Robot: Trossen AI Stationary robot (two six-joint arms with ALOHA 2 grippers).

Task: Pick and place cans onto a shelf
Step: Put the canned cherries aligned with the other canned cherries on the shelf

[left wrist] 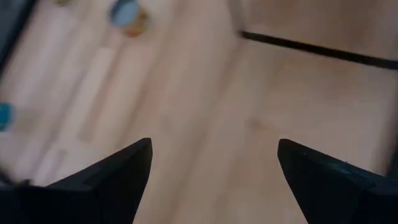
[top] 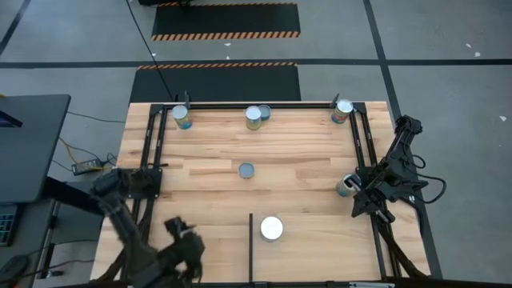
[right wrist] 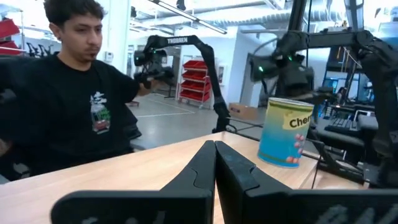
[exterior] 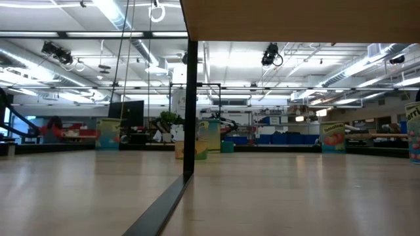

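1. Cans point(top: 254, 117) stand scattered on the table point(top: 304, 152): three spots along its upper edge in the high view, one at centre, one lower centre, one at the right rail; likely staged for picking.
2. Left gripper point(top: 186, 240) hovers lower left, jaws apart (empty), probably readying a reach.
3. Right gripper point(top: 364, 200) waits at right, fingers together, holding nothing.

Open board: bare wood around the lone centre can point(top: 246, 170).
Obstacles: short divider bar point(top: 250, 244) beside white-topped can point(top: 272, 229).
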